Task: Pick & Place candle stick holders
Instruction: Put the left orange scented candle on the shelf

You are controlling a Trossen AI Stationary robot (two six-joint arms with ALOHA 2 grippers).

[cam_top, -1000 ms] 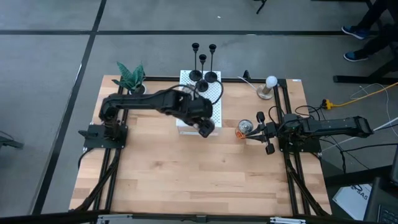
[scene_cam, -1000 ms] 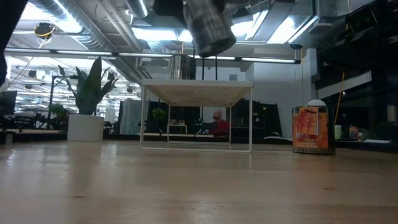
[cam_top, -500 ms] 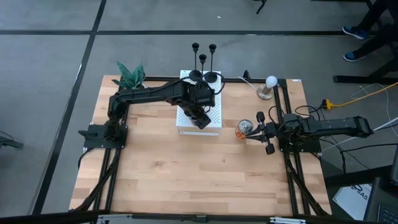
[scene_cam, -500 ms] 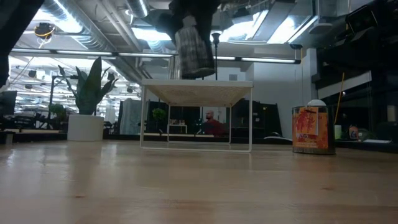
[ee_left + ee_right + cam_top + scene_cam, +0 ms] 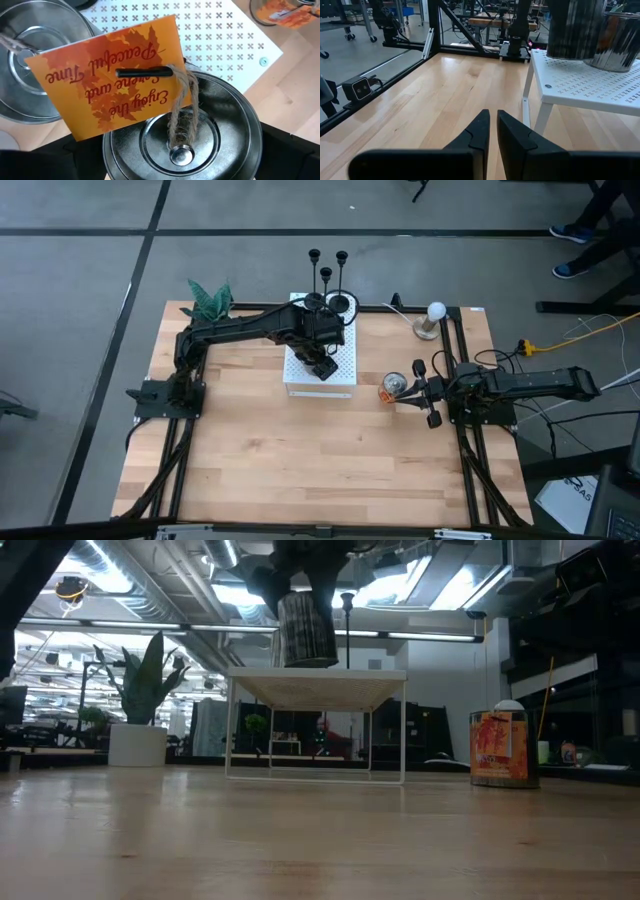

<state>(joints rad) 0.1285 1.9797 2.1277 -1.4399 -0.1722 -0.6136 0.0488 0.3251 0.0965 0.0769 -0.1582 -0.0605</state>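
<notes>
From above, the left end effector [image 5: 322,366] is seen over the white perforated stand [image 5: 340,375], opening around a silver tin [image 5: 318,363]. The candle stick holders [image 5: 328,290] are grouped at the stand's twelve o'clock edge. The right end effector [image 5: 433,393] hovers at three o'clock over the worktop [image 5: 300,460].

At table height, the tin [image 5: 305,630] is on the stand [image 5: 318,680].

In the left wrist view, an orange tag [image 5: 112,75] is tied to the tin's lid.

In the right wrist view, the right fingers [image 5: 480,131] are pressed together.
</notes>
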